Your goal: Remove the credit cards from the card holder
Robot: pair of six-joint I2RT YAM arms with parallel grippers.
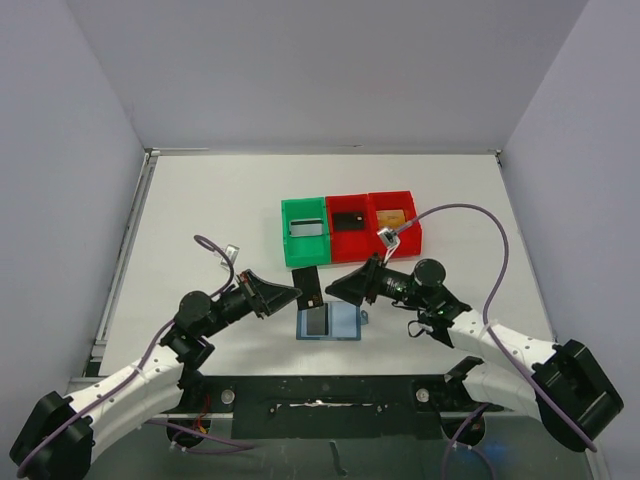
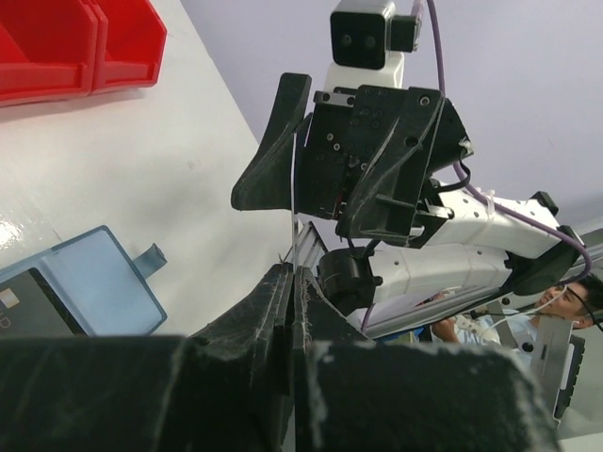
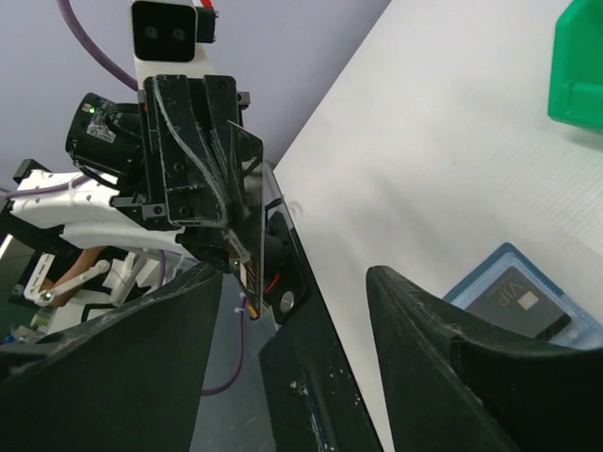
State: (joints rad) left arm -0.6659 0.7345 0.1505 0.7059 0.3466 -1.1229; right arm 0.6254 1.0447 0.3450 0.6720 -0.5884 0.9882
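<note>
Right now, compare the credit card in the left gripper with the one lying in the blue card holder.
The gripped credit card is out of the card holder, pinched by the left gripper. The other credit card sits in one panel of the card holder. The gripped credit card is held roughly level in the air, while the other credit card lies flat with its chip showing. Both are dark, thin rectangles.

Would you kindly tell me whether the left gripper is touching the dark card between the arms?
Touching. In the left wrist view the left gripper has its jaws closed on the thin edge of the card.
</note>
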